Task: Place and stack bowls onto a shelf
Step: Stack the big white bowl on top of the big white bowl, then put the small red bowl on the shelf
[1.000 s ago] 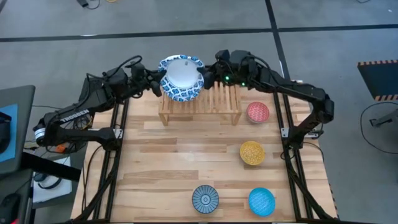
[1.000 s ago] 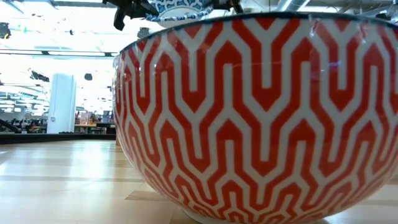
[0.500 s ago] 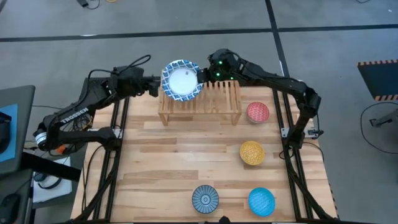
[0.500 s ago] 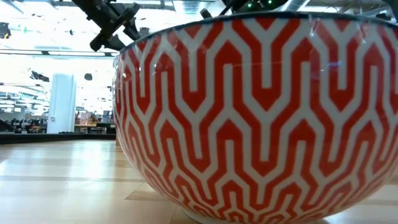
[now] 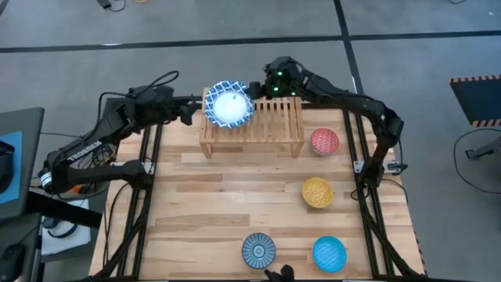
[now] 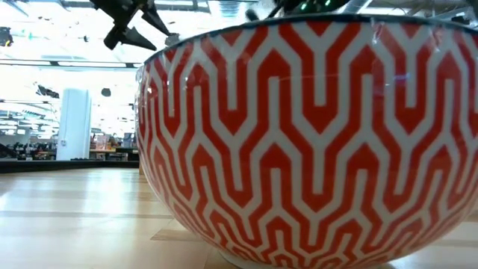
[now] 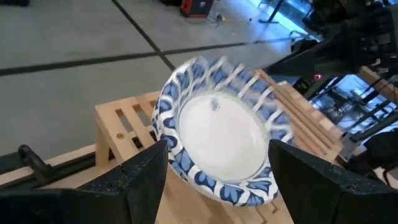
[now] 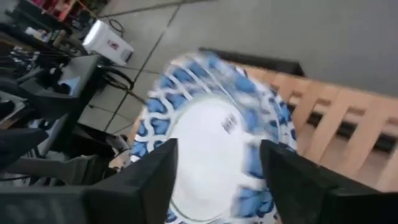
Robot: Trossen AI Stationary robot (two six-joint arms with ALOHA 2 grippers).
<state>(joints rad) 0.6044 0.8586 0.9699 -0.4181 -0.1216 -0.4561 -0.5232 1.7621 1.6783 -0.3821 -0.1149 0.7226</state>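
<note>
While on the shelf (image 5: 252,125), patterned bowl (image 5: 228,106) between both open hands.

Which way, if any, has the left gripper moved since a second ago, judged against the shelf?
Yes. In the high view the left gripper has drawn back leftward, away from the shelf, leaving the blue-and-white bowl on its left end.

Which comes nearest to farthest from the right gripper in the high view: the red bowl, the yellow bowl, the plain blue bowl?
From the right gripper, at the shelf's far edge:
1. Red bowl, just right of the shelf.
2. Yellow bowl, mid-table on the right.
3. Plain blue bowl, at the near right edge.
</note>
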